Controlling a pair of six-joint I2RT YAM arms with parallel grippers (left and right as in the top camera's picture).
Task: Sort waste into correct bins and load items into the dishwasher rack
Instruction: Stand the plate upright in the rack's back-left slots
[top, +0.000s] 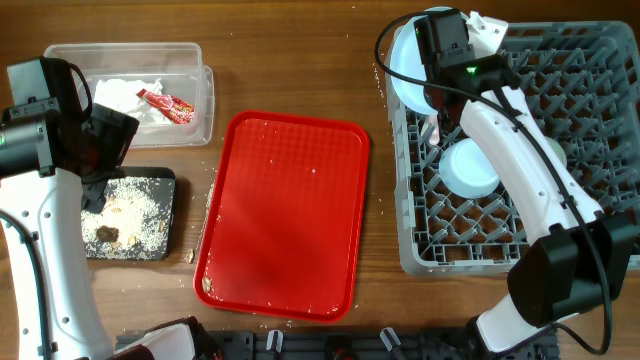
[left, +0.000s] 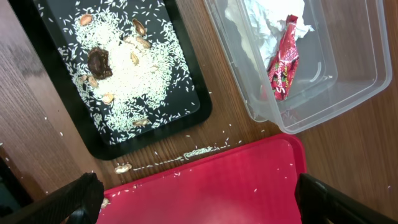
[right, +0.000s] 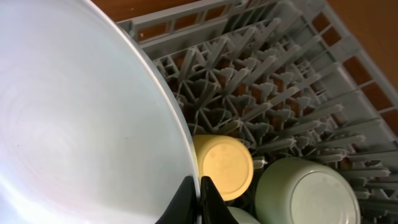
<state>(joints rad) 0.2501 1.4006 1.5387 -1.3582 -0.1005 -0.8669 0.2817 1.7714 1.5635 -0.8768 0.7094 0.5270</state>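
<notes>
Plate (right: 74, 112) rim between right jaws at rack (right: 280, 81) edge; left jaws apparently spread wide.

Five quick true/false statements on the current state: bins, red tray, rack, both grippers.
1. The wrapper lies in the clear tub. True.
2. Most of the rice sits on the red tray. False: it is in the black tray; only stray grains are on the red tray.
3. The right gripper is shut on the rim of the plate, at the rack. True.
4. The yellow cup stands on the table. False: it is in the rack, beside the pale green bowl.
5. The left gripper holds a napkin. False: it is open and empty.
</notes>
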